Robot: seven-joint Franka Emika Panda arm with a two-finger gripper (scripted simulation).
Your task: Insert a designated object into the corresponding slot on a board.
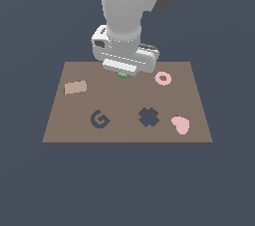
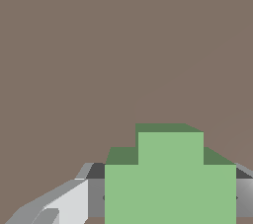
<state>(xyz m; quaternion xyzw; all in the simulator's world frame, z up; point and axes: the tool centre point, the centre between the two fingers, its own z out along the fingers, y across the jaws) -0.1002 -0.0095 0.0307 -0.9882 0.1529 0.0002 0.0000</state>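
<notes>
Arm down over far edge of brown board (image 1: pixel 64 128). Green piece (image 1: pixel 122 75) only partly visible under gripper (image 1: pixel 123 74); jaw state unclear. Cross slot (image 1: pixel 148 117) sits between G cutout (image 1: pixel 100 119) and pink heart (image 1: pixel 180 124). Pink ring (image 1: pixel 163 78), tan block (image 1: pixel 75 87) on board.

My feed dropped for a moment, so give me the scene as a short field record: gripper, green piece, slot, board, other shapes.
gripper: low over the far part of the board, fingers on either side of the green piece
green piece: between the fingers; only a sliver shows in the exterior view
slot: cross-shaped cutout, empty, nearer the camera than the gripper
board: flat, brown
other shapes: G cutout; pink ring; pink heart; tan block
lifted or resting: cannot tell
</notes>
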